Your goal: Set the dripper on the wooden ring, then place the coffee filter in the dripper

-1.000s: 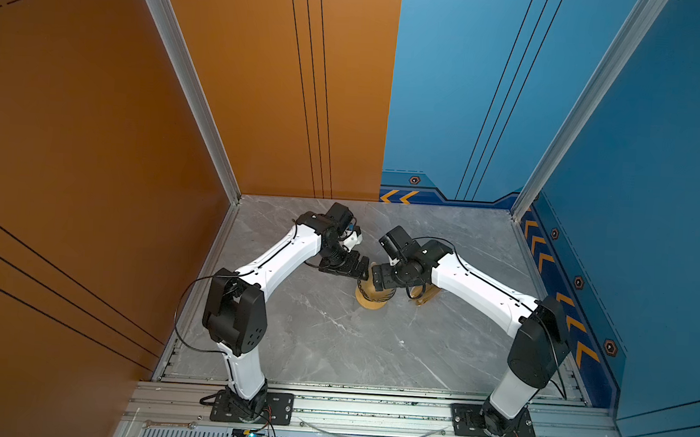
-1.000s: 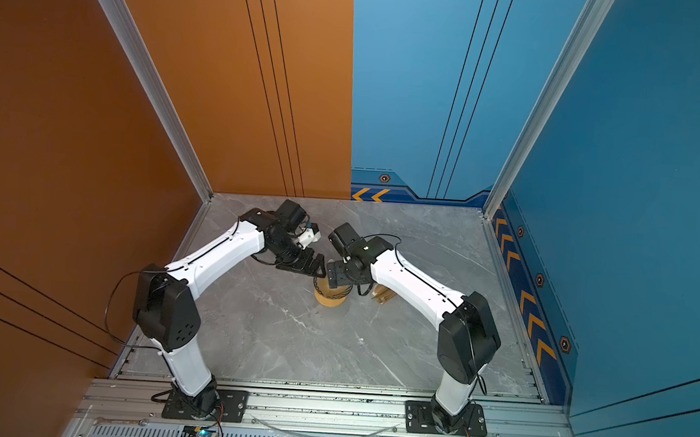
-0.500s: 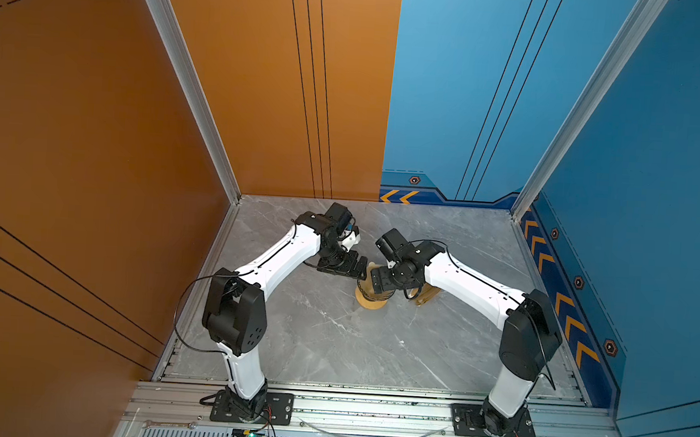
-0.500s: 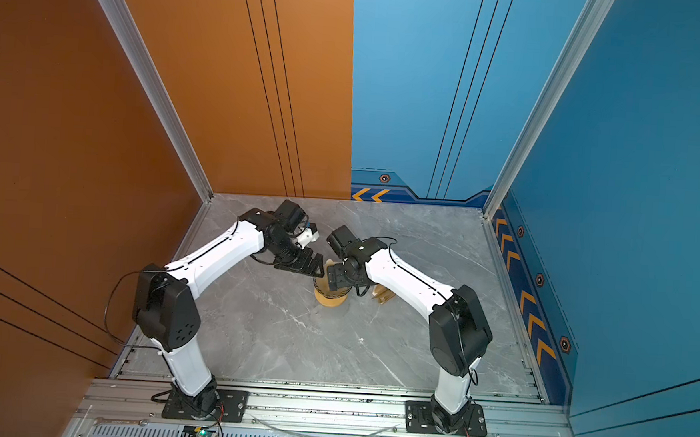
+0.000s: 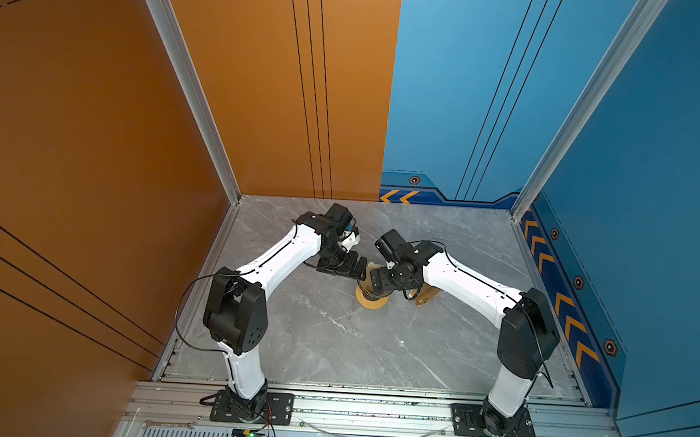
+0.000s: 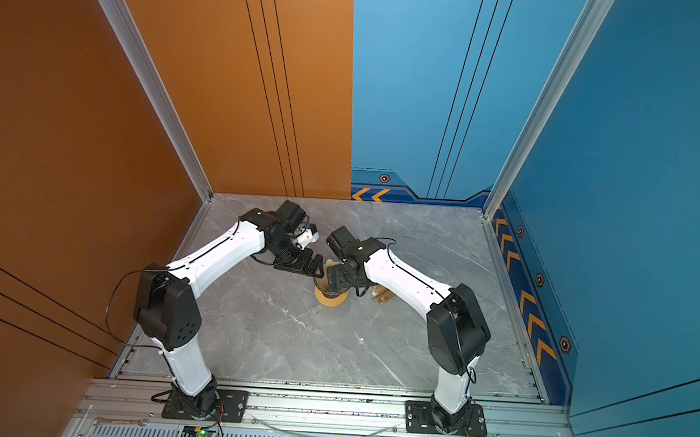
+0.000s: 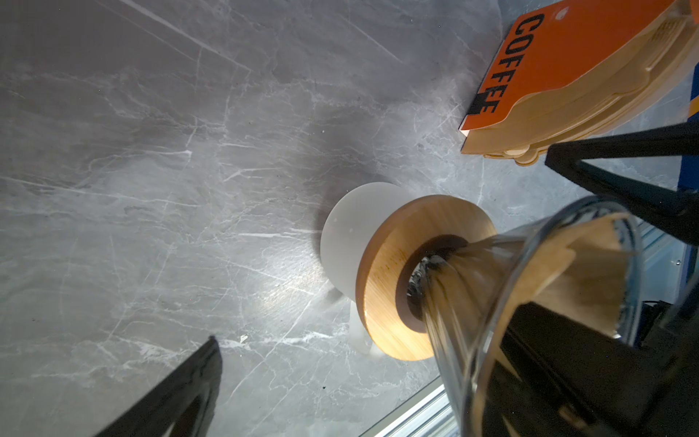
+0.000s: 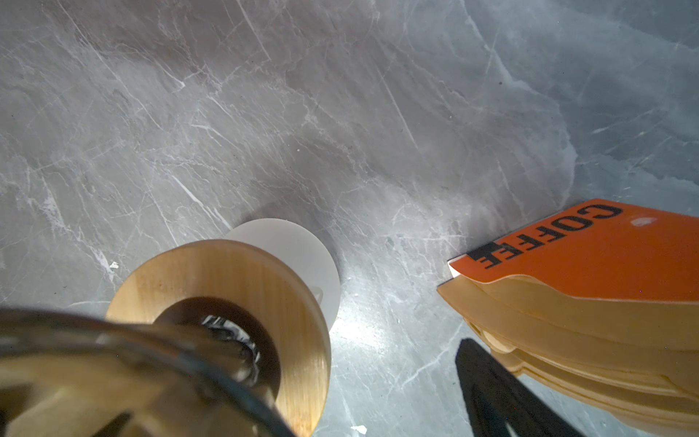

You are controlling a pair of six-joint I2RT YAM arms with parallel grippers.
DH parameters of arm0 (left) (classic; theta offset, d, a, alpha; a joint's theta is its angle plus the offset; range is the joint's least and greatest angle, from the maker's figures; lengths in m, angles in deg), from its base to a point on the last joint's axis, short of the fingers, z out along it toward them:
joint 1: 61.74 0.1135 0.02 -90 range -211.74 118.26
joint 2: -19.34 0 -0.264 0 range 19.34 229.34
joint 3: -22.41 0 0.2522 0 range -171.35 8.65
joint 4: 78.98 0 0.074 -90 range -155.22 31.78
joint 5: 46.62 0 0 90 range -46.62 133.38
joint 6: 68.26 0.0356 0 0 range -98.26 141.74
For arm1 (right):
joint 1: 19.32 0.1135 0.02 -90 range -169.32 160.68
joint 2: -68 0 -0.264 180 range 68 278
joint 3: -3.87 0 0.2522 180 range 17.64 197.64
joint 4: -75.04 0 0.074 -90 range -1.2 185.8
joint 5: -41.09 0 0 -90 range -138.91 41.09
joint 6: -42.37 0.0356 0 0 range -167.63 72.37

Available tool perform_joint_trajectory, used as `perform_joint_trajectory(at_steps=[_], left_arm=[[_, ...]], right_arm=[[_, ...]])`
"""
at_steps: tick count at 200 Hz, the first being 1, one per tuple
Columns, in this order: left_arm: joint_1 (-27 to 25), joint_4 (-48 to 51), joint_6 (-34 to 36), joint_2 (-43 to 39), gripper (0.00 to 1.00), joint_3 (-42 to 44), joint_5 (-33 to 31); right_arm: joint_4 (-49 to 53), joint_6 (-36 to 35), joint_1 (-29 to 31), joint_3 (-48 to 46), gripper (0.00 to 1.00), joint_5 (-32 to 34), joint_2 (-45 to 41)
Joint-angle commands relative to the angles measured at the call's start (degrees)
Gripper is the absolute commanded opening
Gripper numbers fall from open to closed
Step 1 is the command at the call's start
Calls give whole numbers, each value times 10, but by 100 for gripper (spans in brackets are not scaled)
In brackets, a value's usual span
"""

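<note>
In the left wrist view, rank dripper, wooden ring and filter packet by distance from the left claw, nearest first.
1. dripper, beside the left claw.
2. wooden ring, just beneath it.
3. filter packet, apart on the table.

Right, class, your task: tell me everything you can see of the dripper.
The dripper is a see-through, smoky cone, glass or clear plastic by its look, with faint ribs running toward its narrow end. That end sits in the dark hole of a flat wooden ring, which rests on a frosted white base on the grey table. Its wide mouth is open, and the tan paper coffee filter lies inside against its wall.
</note>
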Motion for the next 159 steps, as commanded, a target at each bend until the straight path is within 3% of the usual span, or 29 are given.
perform_joint_trajectory(at_steps=[1, 67, 159], left_arm=[[3, 15, 0, 6, 98, 3, -8], [-2, 15, 2, 0, 98, 3, -11], [-1, 23, 5, -2, 98, 2, -21]], right_arm=[[-3, -7, 0, -6, 96, 1, 3], [-2, -2, -2, 16, 96, -20, -47], [-12, 8, -3, -23, 92, -31, -71]])
